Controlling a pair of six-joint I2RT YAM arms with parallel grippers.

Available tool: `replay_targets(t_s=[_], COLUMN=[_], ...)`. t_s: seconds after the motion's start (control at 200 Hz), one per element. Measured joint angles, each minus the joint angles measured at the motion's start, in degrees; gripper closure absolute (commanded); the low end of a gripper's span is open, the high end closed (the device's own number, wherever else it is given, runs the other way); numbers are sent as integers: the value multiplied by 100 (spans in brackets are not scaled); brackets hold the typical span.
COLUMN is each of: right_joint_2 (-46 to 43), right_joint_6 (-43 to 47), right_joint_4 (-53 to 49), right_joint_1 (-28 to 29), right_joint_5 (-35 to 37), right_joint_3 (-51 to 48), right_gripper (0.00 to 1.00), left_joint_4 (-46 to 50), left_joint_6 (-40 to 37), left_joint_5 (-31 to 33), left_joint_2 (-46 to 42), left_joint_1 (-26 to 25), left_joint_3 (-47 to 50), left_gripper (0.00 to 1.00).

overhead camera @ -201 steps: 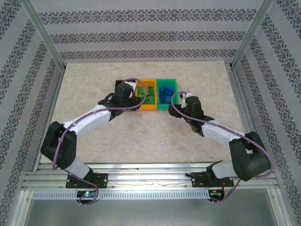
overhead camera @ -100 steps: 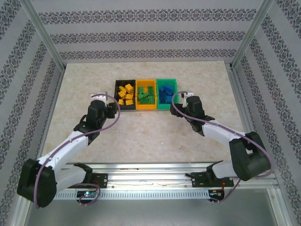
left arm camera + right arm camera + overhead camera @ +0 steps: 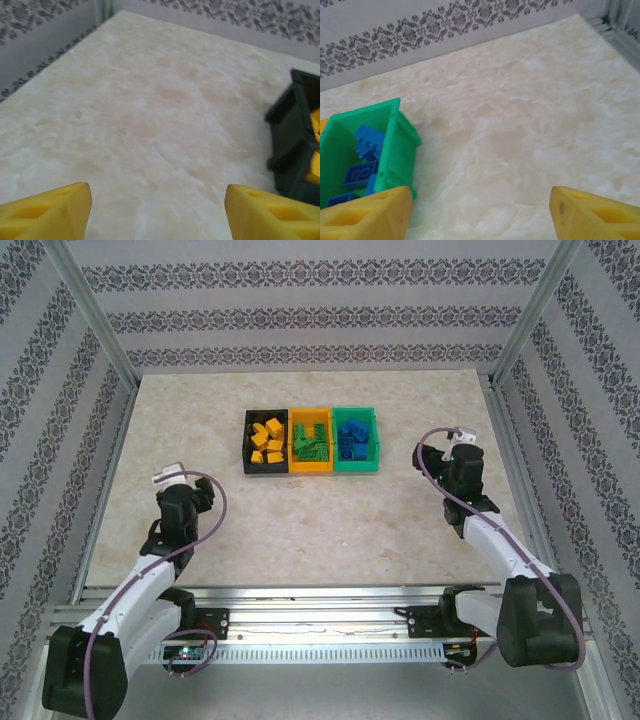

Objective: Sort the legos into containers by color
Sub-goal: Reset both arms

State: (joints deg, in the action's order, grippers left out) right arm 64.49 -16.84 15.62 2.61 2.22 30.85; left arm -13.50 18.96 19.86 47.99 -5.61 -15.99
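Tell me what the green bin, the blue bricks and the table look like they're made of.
The green bin looks like moulded plastic: thin, smooth walls in one even colour with a ribbed rim and a slight sheen. The blue bricks look like hard plastic, with crisp moulded studs. The table has a pale, marble-patterned, matte surface; whether it is stone or printed laminate cannot be told.

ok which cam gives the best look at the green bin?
Top external: the whole green bin with all four walls and the blue bricks inside. Right wrist is closer, but cuts part of it off at the frame edge. Left wrist faces the black bin instead.
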Motion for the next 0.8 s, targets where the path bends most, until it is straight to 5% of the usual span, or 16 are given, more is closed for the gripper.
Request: replay_targets(t_s=[0.315,0.405,0.799], right_joint_2=[170,345,1290], right_joint_6=[411,669,1220], right_joint_4=[938,1303,2813], right_joint_1=[0,0,-2], right_joint_5=[1154,1174,1161], right_joint_3=[-492,-728,-1180], right_gripper=[21,18,17], left_joint_4=[-1182,-1709,-3652], left_joint_6=[-98,-175,-984], left_joint_5=[142,140,-800], left_joint_2=[476,861,2986], left_joint_1=[540,649,767], left_joint_3=[350,616,341], left_gripper=[10,3,0])
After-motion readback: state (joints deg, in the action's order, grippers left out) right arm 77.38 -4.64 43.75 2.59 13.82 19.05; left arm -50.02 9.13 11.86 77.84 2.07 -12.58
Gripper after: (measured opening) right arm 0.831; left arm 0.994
